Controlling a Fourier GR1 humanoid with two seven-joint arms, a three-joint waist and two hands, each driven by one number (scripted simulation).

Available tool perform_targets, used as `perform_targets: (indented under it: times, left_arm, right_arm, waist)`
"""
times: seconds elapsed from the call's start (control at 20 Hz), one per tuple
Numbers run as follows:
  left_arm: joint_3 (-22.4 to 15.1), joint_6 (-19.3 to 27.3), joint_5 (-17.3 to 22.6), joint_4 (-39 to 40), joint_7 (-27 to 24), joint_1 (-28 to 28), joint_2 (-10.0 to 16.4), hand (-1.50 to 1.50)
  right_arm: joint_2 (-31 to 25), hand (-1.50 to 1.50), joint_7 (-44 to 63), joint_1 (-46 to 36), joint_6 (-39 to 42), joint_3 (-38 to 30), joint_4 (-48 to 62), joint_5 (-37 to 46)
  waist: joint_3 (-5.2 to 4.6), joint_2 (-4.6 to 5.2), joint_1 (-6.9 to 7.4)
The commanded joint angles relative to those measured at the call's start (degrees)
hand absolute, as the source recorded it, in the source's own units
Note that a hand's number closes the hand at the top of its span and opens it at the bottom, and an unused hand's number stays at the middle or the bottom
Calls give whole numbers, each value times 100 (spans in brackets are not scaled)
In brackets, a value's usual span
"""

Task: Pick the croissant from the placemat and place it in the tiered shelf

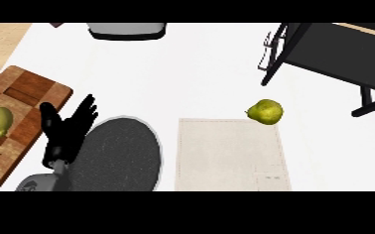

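Observation:
A pale beige placemat (233, 154) lies at the middle of the white counter. No croissant shows on it; a yellow-green, pear-like fruit (265, 112) sits just off the mat's far right corner. The black tiered shelf (322, 49) stands at the upper right, its legs on the counter. My left hand (66, 131) shows at the lower left, open with fingers up, resting over the edge of a dark plate and well left of the mat. My right hand is out of the picture.
A dark grey round plate (121, 153) lies left of the mat. A wooden cutting board (29, 94) at the left edge carries a green fruit (4, 121). A grey and black object (128, 29) sits at the far edge.

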Motion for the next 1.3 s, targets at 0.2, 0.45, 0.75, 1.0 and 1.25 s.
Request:
perform_targets:
  times: [0.2,0.45,0.75,1.0,1.25]
  left_arm:
    - [46,-237,20,-20,-44,236,61,0]
    - [-15,-175,1,-180,59,307,-72,0]
    - [156,-272,-41,330,-122,-48,-35,0]
    - [169,-415,-29,408,-379,109,-77,0]
    - [165,-241,-87,266,-35,-156,-139,0]
  right_arm:
    - [-686,150,-722,-170,262,-408,1311,-333]
    - [-1062,150,-1535,-357,140,-270,2410,-151]
    - [-1163,150,-2043,-757,-240,-125,3380,80]
    - [-1133,150,-2897,-598,-986,-57,4332,390]
    - [-995,150,-3304,-572,-1556,-66,4723,490]
  waist:
    - [-18,19,10]
    - [-18,37,77]
    - [-21,40,43]
    - [-20,59,88]
    - [-17,51,58]
